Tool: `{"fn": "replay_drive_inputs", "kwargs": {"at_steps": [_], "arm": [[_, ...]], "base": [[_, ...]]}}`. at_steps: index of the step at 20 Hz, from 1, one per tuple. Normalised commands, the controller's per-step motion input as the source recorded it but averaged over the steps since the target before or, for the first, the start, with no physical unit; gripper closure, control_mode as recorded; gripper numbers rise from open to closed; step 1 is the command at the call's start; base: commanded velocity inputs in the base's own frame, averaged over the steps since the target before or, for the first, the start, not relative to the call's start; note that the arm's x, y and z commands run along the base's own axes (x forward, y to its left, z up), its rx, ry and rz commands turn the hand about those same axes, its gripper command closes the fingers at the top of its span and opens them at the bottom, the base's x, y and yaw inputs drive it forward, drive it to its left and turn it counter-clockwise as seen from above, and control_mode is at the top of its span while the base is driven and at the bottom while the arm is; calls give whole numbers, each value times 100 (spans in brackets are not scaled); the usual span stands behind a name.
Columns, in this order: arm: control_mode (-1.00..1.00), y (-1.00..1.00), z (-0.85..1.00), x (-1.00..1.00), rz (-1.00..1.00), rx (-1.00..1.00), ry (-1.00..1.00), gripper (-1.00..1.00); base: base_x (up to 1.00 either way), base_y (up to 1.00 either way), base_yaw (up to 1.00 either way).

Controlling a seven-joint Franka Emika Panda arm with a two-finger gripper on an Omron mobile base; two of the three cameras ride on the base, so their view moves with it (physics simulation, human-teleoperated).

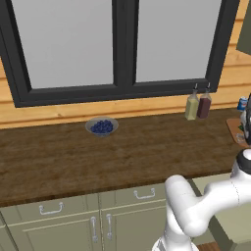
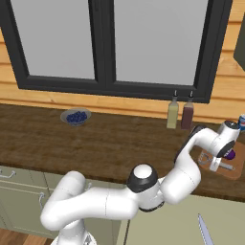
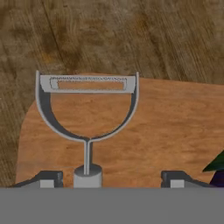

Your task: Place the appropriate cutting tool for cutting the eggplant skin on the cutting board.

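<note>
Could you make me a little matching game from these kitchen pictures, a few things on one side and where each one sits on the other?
Things:
1. peeler
2. bowl of blueberries
3. two bottles
4. eggplant

Places:
A. on the counter below the window's middle
B. at the back of the counter, side by side by the wall
C. lying flat on the cutting board, between the gripper's open fingertips
D. on the board beside the gripper

Pairs: 1-C, 2-A, 3-B, 4-D

Being counted: one peeler [image 3: 87, 109], one cutting board [image 3: 166, 131], one eggplant [image 2: 230, 154], two bottles [image 2: 180, 114], one bowl of berries [image 2: 76, 116], one can [image 1: 242, 103].
</note>
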Motion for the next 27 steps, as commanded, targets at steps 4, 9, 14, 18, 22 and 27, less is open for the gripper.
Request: {"fn": "replay_drive_inputs", "kwargs": {"at_steps": [4,9,14,18,22,27], "arm": [[-100,4,57,-88,5,-1,-15,-100],[-100,35,87,-86,11,-13,-14,-100],[-100,57,71,-90,13,-14,-20,-100],[-100,78,32,-100,8,-14,-22,-100],[-100,98,3,-100,10,-21,-22,-100],[-100,100,-17,-100,23,-26,-15,-100]], "base": [[0,0,0],[0,0,0],[0,0,0],[0,0,0],[0,0,0],[0,0,0]]}}
